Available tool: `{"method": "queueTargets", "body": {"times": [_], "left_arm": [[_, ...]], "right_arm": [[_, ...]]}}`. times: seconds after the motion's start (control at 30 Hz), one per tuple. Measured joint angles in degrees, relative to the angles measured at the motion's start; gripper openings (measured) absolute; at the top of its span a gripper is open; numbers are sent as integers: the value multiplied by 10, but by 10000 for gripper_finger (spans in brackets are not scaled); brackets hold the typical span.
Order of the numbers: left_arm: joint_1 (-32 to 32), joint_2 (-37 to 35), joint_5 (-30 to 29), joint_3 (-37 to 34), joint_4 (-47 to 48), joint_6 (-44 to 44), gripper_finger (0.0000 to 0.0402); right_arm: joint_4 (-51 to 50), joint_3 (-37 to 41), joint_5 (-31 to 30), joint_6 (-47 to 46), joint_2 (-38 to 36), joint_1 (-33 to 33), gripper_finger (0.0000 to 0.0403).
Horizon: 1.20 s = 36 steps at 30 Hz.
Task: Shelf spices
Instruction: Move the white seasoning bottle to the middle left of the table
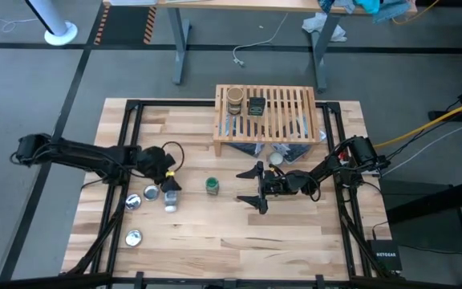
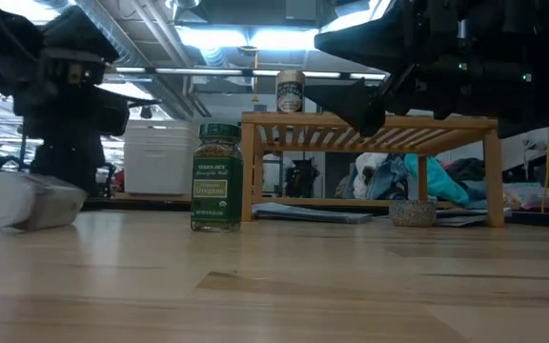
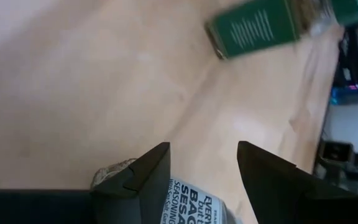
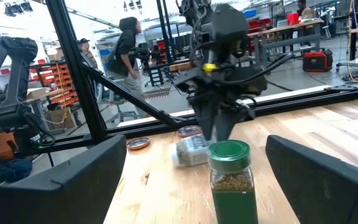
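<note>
The clear white-capped jar [image 1: 171, 197] lies on its side on the table. My left gripper [image 1: 168, 172] hangs just above it, open, with the jar's printed label [image 3: 191, 205] between its fingers. The green-lidded jar [image 1: 212, 186] stands upright at mid-table. My right gripper [image 1: 257, 186] is open wide, level, just right of it and pointing at it; the right wrist view shows the green-lidded jar [image 4: 230, 180] ahead between the fingers, untouched. The tan-brown jar [image 1: 234, 100] and the dark tin [image 1: 257, 105] stand on top of the slatted shelf [image 1: 287, 112]. My left gripper [image 3: 204, 149] comes from above with a finger on either side of the lying clear jar. I cannot tell whether either finger touches it. The jar rests on the table on its side.
Three flat silver round pieces [image 1: 133, 201] [image 1: 151, 192] [image 1: 134, 237] lie near the table's left side. Flat packets and a small round piece [image 1: 277, 158] sit under the shelf. Bare tabletop [image 1: 231, 241] spreads along the near edge. People stand in the room beyond.
</note>
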State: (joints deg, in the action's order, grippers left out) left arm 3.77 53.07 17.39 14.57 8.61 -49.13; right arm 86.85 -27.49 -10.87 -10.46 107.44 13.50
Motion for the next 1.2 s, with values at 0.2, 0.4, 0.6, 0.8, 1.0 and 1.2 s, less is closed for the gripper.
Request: {"method": "queueTargets", "body": {"times": [0.2,0.4,0.6,0.8,1.0,1.2], "left_arm": [[-57,1,-30,-1,-50,-27,182],[-76,0,-85,-1,-108,11,182],[-75,-1,-99,0,-189,18,182],[-65,-1,-97,1,-190,60,169],[-32,-30,-88,1,-190,126,114],[-5,-122,-37,48,-102,209,52]], "right_arm": [[0,0,0,0,0,0,390],[0,0,0,0,0,0,390],[1,0,0,0,0,0,390],[3,0,0,0,0,0,390],[32,0,60,5,0,0,390],[9,-19,120,49,-13,0,390]]}}
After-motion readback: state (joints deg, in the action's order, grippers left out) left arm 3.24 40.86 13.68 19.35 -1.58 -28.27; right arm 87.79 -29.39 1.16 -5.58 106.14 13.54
